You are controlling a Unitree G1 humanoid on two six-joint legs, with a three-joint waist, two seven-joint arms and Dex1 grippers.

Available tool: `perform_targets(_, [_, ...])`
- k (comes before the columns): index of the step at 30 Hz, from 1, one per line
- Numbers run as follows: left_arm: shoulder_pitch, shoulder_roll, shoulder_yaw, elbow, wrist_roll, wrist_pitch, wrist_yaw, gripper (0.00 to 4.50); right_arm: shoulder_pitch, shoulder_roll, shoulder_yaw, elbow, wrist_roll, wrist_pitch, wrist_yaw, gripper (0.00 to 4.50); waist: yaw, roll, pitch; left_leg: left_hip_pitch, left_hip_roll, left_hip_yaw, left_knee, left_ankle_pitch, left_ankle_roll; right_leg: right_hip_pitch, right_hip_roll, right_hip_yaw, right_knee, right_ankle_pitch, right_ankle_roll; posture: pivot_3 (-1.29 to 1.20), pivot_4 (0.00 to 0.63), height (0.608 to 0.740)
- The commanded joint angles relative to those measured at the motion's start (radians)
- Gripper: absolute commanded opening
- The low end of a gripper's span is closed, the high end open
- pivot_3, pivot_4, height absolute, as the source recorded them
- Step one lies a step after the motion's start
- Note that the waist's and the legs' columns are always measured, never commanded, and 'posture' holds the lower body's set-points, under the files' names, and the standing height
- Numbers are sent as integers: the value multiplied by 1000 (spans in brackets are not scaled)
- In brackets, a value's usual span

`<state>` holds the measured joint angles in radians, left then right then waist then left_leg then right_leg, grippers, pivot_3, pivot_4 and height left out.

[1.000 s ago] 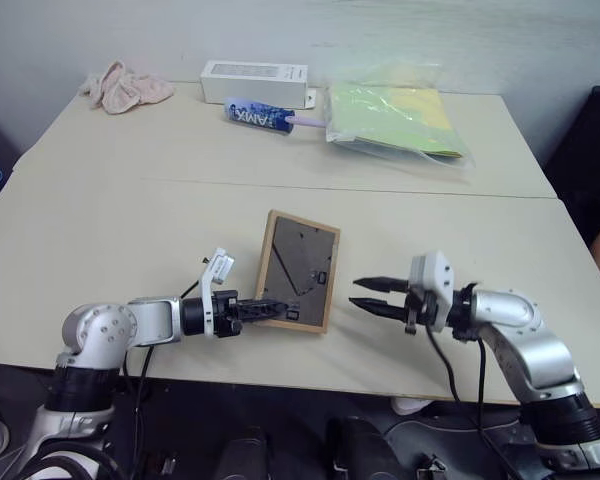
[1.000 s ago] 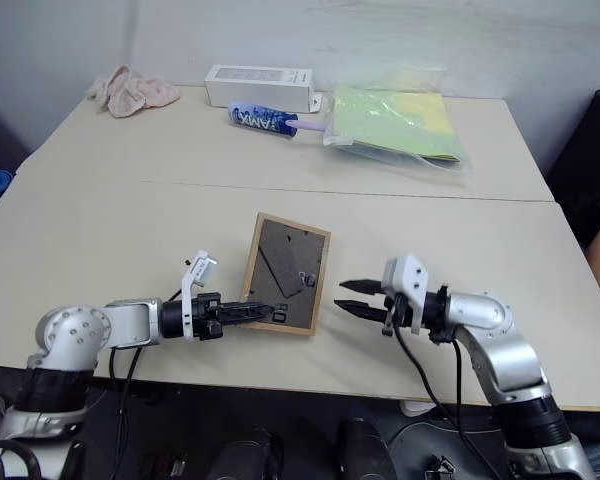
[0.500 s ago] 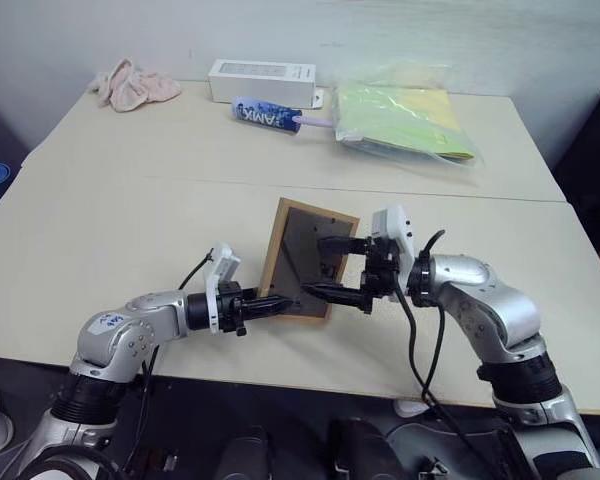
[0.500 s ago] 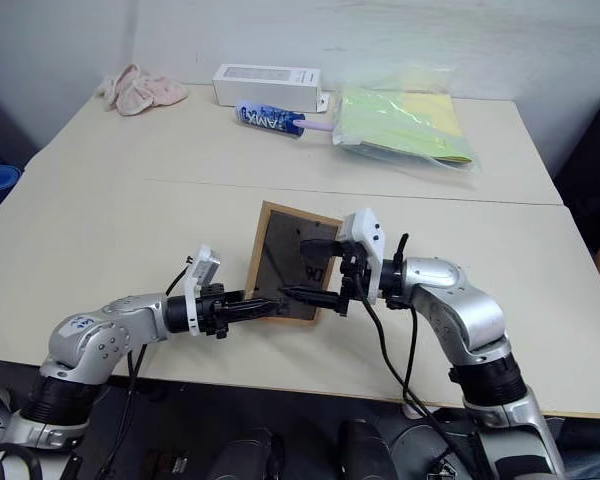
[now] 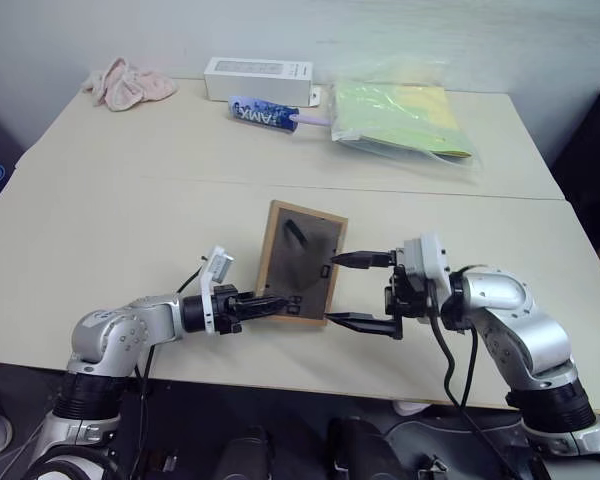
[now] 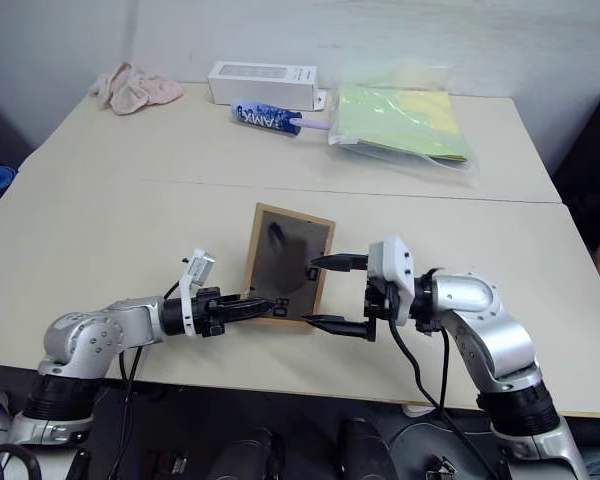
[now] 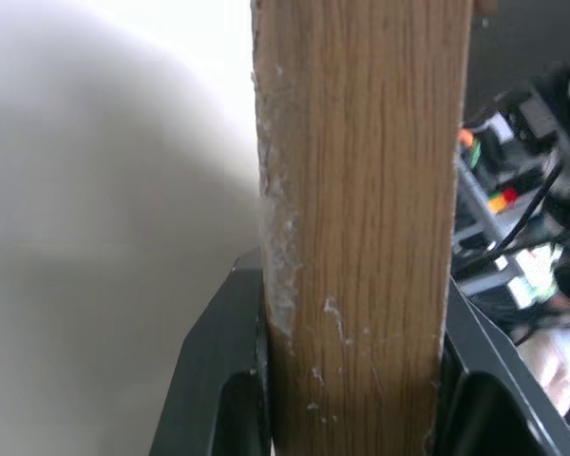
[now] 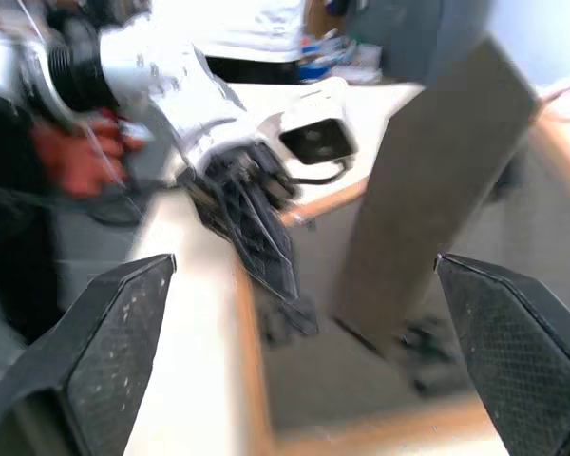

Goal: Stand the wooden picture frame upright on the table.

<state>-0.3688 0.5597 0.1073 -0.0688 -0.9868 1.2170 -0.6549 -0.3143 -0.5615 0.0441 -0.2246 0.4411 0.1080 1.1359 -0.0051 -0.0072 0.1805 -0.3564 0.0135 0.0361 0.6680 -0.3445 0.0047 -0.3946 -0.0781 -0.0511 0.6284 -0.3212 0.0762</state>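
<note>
The wooden picture frame (image 5: 300,262) is held up off the table (image 5: 110,220), its dark back panel facing me and its near edge low. My left gripper (image 5: 270,305) is shut on its left edge near the lower corner; the left wrist view shows the light-wood edge (image 7: 361,190) clamped between the black fingers (image 7: 218,389). My right gripper (image 5: 332,290) is open wide beside the frame's right edge, one finger above the other, holding nothing. In the right wrist view the fold-out stand (image 8: 427,190) sticks out from the back panel, with the left gripper (image 8: 256,228) beyond it.
Along the table's far side lie a pink cloth (image 5: 128,82), a white oblong box (image 5: 255,80), a blue tube (image 5: 260,113) and a plastic bag of yellow-green sheets (image 5: 400,120). A seam (image 5: 130,181) crosses the tabletop. The front edge runs just under both arms.
My right gripper swung in from the right to the frame's back, opened wide, then drew back to its right edge. The stand now sticks out. The left grip is unchanged.
</note>
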Motion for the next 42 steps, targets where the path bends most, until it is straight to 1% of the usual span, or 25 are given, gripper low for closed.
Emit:
perform_targets(1, [-75, 20, 99, 49, -148, 271, 45, 1295, -15, -6, -73, 110, -116, -367, 19, 4484, 1, 0, 0, 0, 0, 0, 0, 0, 0, 0, 0, 0, 0, 0, 0, 0, 150, 740])
perform_targets(2, [-99, 46, 87, 94, -187, 341, 62, 1295, -27, -11, -75, 149, -156, -462, 19, 4484, 1, 0, 0, 0, 0, 0, 1, 0, 0, 0, 0, 0, 0, 0, 0, 0, 150, 740])
perform_targets(3, [-122, 78, 63, 138, -244, 381, 74, 1295, -50, -16, -72, 206, -223, -597, 2, 4484, 0, 0, 0, 0, 0, 0, 1, 0, 0, 0, 0, 0, 1, 0, 0, 0, 150, 740])
perform_targets(5, [-156, 133, 6, 208, -368, 397, 99, 1295, -94, -22, -56, 314, -338, -798, -42, 4484, -8, 0, 0, 1, 0, 0, 1, 1, -1, 0, 0, 1, 2, 0, 0, 0, 150, 740])
perform_targets(6, [-169, 153, -22, 239, -430, 397, 116, 1295, -123, -22, -52, 368, -421, -908, -90, 4484, -12, -1, 0, 1, -1, 0, 0, 1, -1, 0, 0, 1, 2, 0, 0, 0, 150, 740])
perform_targets(7, [-182, 165, -44, 268, -485, 397, 140, 1295, -143, -12, -41, 409, -435, -968, -104, 4484, -16, -1, 0, 1, 0, 0, 0, 1, -2, 0, 0, 1, 2, 0, 0, 0, 150, 740])
perform_targets(8, [-195, 172, -62, 295, -537, 397, 165, 1295, -163, -8, -32, 447, -486, -1035, -140, 4484, -20, -1, 1, 1, 0, 0, 0, 2, -2, 0, 0, 1, 2, 0, 0, 0, 150, 740])
perform_targets(9, [-205, 177, -77, 315, -589, 397, 189, 1295, -187, -1, -37, 485, -570, -1114, -198, 4484, -22, -1, 1, 1, 0, 0, 0, 2, -2, 0, 0, 1, 2, 0, 0, 0, 150, 740])
perform_targets(11, [-224, 176, -91, 354, -681, 397, 245, 1295, -213, 20, -12, 549, -610, -1170, -256, 4484, -23, -1, 1, 1, 0, 0, 1, 2, -3, 0, 0, 1, 2, 0, 0, 0, 150, 740])
perform_targets(13, [-243, 191, -138, 384, -774, 397, 301, 1295, -240, 40, -2, 611, -785, -1257, -369, 4484, -23, -1, 1, 1, 0, 0, 1, 3, -3, 0, 0, 0, 3, 0, 0, 0, 150, 740])
perform_targets(17, [-247, 246, -232, 360, -962, 355, 390, 1295, -269, 89, 20, 685, -915, -1301, -543, 4484, -27, -1, 1, 1, 0, 0, 2, 3, -4, -1, 0, 1, 9, 0, 0, 0, 150, 740])
perform_targets(19, [-252, 260, -258, 359, -985, 342, 392, 1295, -281, 97, 30, 713, -976, -1308, -625, 4117, -26, -1, 1, 1, 0, 0, 2, 3, -4, -2, 0, 1, 9, 0, -1, 0, 150, 740])
perform_targets(21, [-256, 269, -270, 357, -985, 337, 386, 1295, -289, 101, 30, 726, -1018, -1320, -706, 3572, -26, -1, 1, 1, 0, 0, 4, 3, -4, -1, 0, 1, 9, 0, -1, 0, 150, 740])
perform_targets(26, [-249, 265, -259, 357, -985, 307, 399, 1295, -289, 73, 52, 740, -1067, -1318, -824, 1787, -26, -1, 1, 1, 0, 0, 5, 3, -4, -1, 1, 1, 9, -1, -1, 0, 150, 740])
perform_targets(27, [-249, 263, -251, 356, -985, 302, 400, 1645, -289, 70, 58, 746, -1058, -1310, -833, 1551, -26, -1, 1, 1, 0, 0, 5, 3, -4, -1, 1, 1, 9, -1, -1, 0, 150, 740])
perform_targets(28, [-247, 257, -238, 354, -985, 290, 411, 2044, -292, 65, 61, 744, -1064, -1309, -853, 1542, -26, -1, 1, 1, 0, 0, 5, 3, -4, -1, 1, 1, 9, -1, -1, 0, 150, 740])
perform_targets(29, [-246, 253, -229, 353, -985, 282, 420, 2299, -295, 61, 66, 744, -1068, -1307, -869, 1479, -25, -1, 1, 1, 0, 0, 5, 3, -4, -1, 1, 1, 9, -1, -1, 0, 150, 740])
perform_targets(30, [-249, 249, -211, 347, -985, 277, 411, 2583, -300, 60, 69, 742, -1063, -1305, -883, 1317, -26, -1, 1, 1, 0, 0, 6, 3, -4, -1, 1, 1, 9, -1, -1, 0, 150, 740])
perform_targets(33, [-245, 250, -159, 315, -985, 260, 401, 3551, -315, 59, 82, 746, -1035, -1289, -905, 1270, -27, -1, 1, 1, 0, 0, 6, 3, -4, -1, 1, 1, 9, -1, -1, 0, 150, 740])
perform_targets(36, [-186, 297, -96, 229, -985, 199, 473, 4499, -319, 54, 102, 746, -976, -1270, -894, 1270, -31, -1, 1, 1, 1, 0, 6, 4, -5, -2, 1, 1, 9, -1, -1, 0, 150, 740])
perform_targets(38, [-107, 359, -23, 158, -966, 131, 535, 4500, -314, 48, 125, 742, -889, -1258, -858, 1270, -41, -1, 1, 1, 1, 0, 5, 4, -5, -2, 1, 2, 9, -1, -1, 0, 150, 740])
perform_targets(40, [-53, 389, 25, 135, -946, 83, 562, 4500, -308, 37, 150, 736, -820, -1247, -824, 1270, -44, -1, 1, 1, 1, 0, 4, 4, -5, -2, 1, 2, 9, -1, -2, 0, 150, 740])
perform_targets(42, [30, 384, 138, 62, -700, -85, 436, 4500, -280, 27, 181, 715, -671, -1190, -740, 1270, -43, 0, 1, 1, 1, 0, 4, 4, -5, -2, 1, 1, 8, -1, -2, 0, 150, 740])
